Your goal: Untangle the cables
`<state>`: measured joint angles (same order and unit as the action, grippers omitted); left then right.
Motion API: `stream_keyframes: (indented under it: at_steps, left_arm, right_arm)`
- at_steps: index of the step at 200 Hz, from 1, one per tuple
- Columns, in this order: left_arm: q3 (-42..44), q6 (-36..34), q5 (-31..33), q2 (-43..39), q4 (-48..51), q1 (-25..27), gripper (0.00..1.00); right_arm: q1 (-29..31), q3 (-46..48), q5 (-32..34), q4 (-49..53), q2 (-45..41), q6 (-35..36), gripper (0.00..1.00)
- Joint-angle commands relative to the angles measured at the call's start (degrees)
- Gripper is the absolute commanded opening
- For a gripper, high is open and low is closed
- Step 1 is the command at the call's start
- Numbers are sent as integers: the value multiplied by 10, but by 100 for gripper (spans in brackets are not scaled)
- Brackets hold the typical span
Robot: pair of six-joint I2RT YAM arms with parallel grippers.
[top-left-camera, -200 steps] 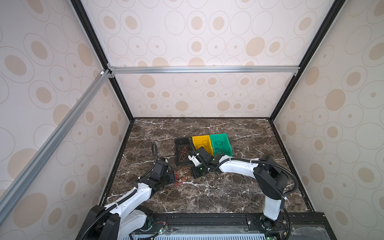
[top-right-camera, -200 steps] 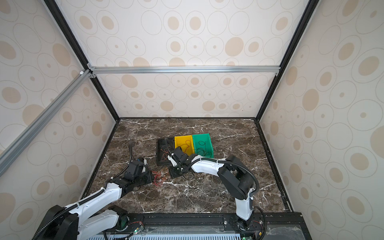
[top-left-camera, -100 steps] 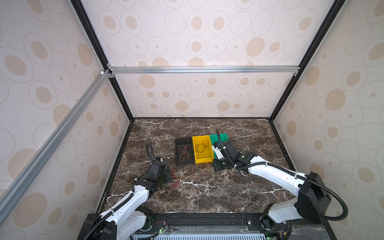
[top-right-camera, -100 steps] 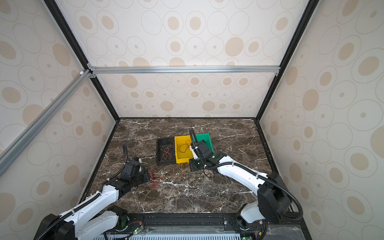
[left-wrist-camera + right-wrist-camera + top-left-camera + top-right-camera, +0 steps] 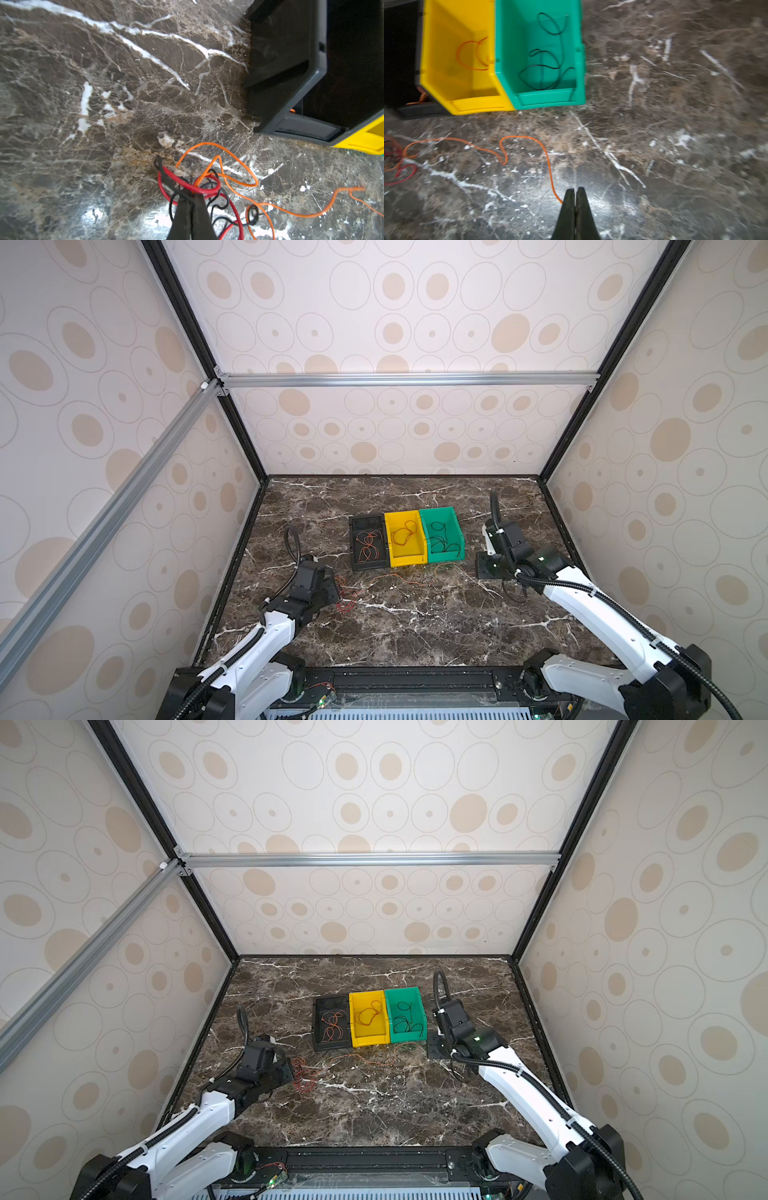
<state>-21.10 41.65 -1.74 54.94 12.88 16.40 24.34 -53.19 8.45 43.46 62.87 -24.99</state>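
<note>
On the left of the dark marbled surface (image 5: 395, 626), the left claw (image 5: 191, 196) is closed, pinching a small tangle of cables (image 5: 207, 190): thin red, black and orange strands looped through one another, lying on the surface at its tip. From that knot a single orange cable (image 5: 525, 137) trails rightward in loose waves along the near side of the bins. Farther back, at mid-surface, three open bins stand side by side, touching. The black bin (image 5: 352, 543) on the left holds several curled orange strands, too intertwined to count. The yellow bin (image 5: 405, 562) in the middle holds one reddish-orange loop. The green bin (image 5: 444, 558) on the right holds looping black cable; whether it is one strand or two cannot be told. On the right, just beside the green bin, the right claw (image 5: 574, 190) is closed, with the orange cable's end running into its tip. Two claws, three bins, one tangle.
</note>
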Motion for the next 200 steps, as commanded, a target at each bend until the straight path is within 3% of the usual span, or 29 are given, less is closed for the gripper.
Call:
stream_keyframes:
  at_steps: [1, 21, 39, 80, 146, 172, 200]
  left_arm:
    - [-5, 10, 16, -4, 14, -7, 0]
    - [-4, 9, 16, -6, 14, -9, 0]
    - [-4, 8, 11, -6, 11, -9, 0]
    - [-24, -3, -29, 13, 8, -9, 4]
    - [-98, -26, -21, -4, 76, -10, 46]
    - [-127, -45, -61, -7, 85, -6, 58]
    - [-139, -53, -67, 0, 92, 36, 73]
  right_arm:
    - [-50, 13, 74, 61, -25, -24, 0]
    - [-100, 23, 76, 72, -32, -25, 0]
    - [-108, 29, 65, 73, -25, -15, 0]
    - [-107, 61, -62, 23, 4, -16, 0]
    - [-95, 109, -120, -22, 39, -12, 15]
    - [-95, 115, -122, -22, 38, -7, 22]
    - [-95, 105, -102, -5, 24, 4, 31]
